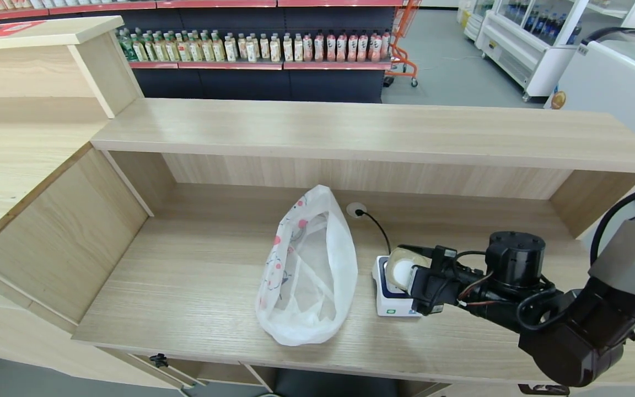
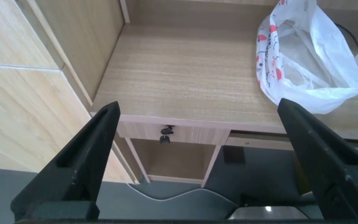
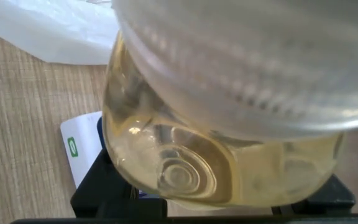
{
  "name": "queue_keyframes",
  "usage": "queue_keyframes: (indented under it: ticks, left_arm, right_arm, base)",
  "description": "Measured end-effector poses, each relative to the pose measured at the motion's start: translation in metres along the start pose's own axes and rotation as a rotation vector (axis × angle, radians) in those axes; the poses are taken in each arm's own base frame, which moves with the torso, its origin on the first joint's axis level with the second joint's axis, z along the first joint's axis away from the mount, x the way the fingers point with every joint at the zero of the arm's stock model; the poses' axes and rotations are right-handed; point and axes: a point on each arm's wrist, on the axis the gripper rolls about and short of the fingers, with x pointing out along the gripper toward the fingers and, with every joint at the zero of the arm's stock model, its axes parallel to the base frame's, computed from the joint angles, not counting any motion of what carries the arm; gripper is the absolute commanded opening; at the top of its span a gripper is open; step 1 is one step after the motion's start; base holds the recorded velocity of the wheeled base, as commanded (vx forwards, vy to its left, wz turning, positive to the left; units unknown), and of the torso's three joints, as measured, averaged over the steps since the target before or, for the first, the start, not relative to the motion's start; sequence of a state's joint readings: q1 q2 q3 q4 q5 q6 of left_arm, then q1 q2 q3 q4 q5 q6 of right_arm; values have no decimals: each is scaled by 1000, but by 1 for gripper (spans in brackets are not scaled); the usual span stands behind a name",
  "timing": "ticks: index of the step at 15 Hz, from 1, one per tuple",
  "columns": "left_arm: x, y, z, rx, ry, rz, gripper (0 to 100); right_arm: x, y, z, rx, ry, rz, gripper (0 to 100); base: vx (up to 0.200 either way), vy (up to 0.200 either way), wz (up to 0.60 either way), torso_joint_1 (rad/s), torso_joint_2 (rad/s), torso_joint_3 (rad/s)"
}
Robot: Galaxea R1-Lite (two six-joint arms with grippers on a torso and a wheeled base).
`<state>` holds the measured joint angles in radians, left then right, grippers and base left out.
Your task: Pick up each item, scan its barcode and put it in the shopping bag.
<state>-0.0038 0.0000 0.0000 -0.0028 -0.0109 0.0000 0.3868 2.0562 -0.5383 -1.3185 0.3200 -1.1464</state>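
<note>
A clear jar (image 1: 401, 269) of pale yellow liquid with a white lid lies on its side in my right gripper (image 1: 425, 275), which is shut on it. It hangs just above the white barcode scanner (image 1: 390, 302) on the lower counter. The right wrist view shows the jar (image 3: 229, 130) up close, with the scanner (image 3: 78, 149) beneath it. The white shopping bag (image 1: 306, 264) with red print lies open just left of the scanner. My left gripper (image 2: 199, 111) is open and holds nothing, off the counter's front edge, with the bag (image 2: 303, 56) ahead of it.
A black cable (image 1: 378, 226) runs from a grommet (image 1: 356, 209) at the back wall to the scanner. A raised wooden ledge (image 1: 372, 132) spans the back, and a side panel (image 1: 64, 231) closes the left. A drawer lock (image 2: 165, 132) sits under the counter front.
</note>
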Motion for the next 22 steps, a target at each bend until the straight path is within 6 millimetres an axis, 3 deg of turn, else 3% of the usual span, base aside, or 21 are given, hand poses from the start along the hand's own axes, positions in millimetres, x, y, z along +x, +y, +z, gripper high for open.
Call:
queue_keyframes:
  ticks: [22]
  left_arm:
    - [0,0,0,0,0,0,100]
  right_arm:
    - [7,11,-14,-37,9,-16,0]
  base:
    - [0,0,0,0,0,0]
